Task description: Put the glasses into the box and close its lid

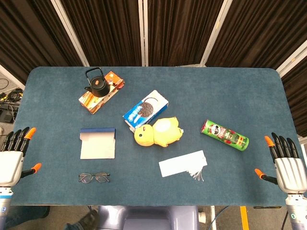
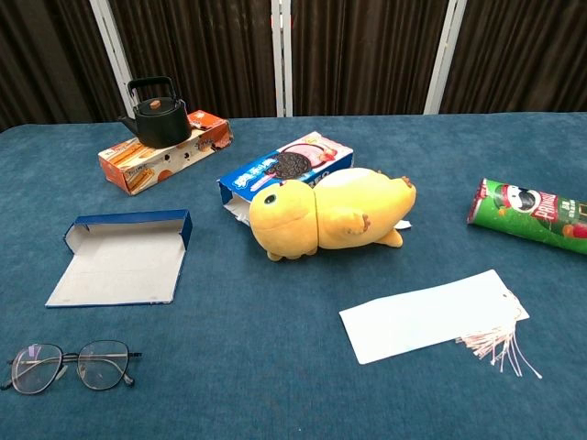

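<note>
A blue-clothed table (image 1: 249,91) carries everything. Near the left front edge lie thin black wire-framed glasses (image 1: 94,178) with round lenses, folded, resting flat on the cloth. Just beyond them sits a shallow blue cardboard box (image 1: 98,143), open, with its pale lid flap lying flat toward the near side and the blue-walled tray at the far side; glasses and box are near each other but apart.

The left hand (image 1: 13,155) hangs at the left edge of the table, fingers spread, holding nothing. The right hand (image 1: 286,163) is at the right edge, likewise spread and empty. Both are well apart from the glasses.

Far left, a black kettle (image 1: 97,82) stands on an orange carton (image 1: 103,94). In the middle, a blue cookie box (image 1: 146,109) lies just behind a yellow plush duck (image 1: 157,131) on its side, the two touching. To the right lies a green cylindrical crisp can (image 1: 224,134) on its side. Near the front centre is a white paper card (image 1: 183,163) with a fringe of pale threads at its right end.
</note>
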